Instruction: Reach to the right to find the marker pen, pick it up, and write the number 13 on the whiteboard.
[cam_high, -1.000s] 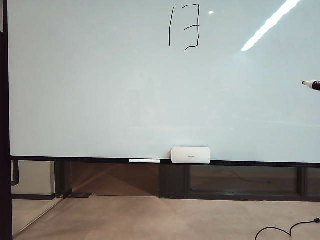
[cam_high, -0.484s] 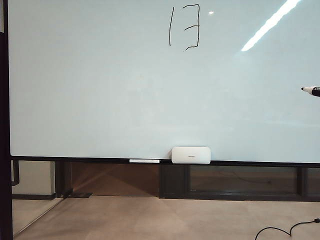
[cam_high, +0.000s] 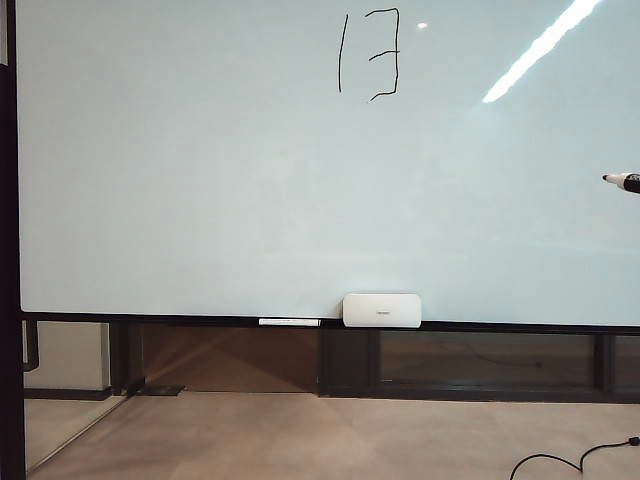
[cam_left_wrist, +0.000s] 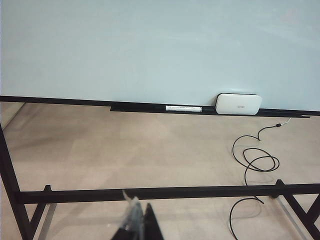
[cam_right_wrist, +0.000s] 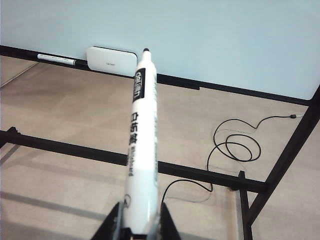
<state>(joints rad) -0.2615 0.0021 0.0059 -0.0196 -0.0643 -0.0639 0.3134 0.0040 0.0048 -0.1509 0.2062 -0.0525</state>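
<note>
Your right gripper (cam_right_wrist: 135, 222) is pinching the marker pen (cam_right_wrist: 140, 145) by its rear end, one finger (cam_right_wrist: 111, 225) on each side of the whitish barrel, black tip pointing toward the whiteboard (cam_right_wrist: 210, 35). In the exterior view only the pen's tip end (cam_high: 622, 181) shows, poking in at about 3 o'clock on the frame's edge, in front of the whiteboard (cam_high: 200, 180); whether it touches the board cannot be told from here.

The number 13 (cam_high: 368, 55) stands at about 12 o'clock on the board, a straight 1 and an angular 3 in thin black strokes.

Along the board's dark lower ledge at about 6 o'clock you have a white rounded box (cam_high: 381, 309), and just beside it, toward 9 o'clock, a long thin white stick (cam_high: 289, 322).

Your left gripper (cam_left_wrist: 136, 226) sits low, well away from the board, with only its fingertips (cam_left_wrist: 131, 220) in view, drawn close together with nothing between them. A black cable (cam_left_wrist: 255, 165) loops over the floor.
</note>
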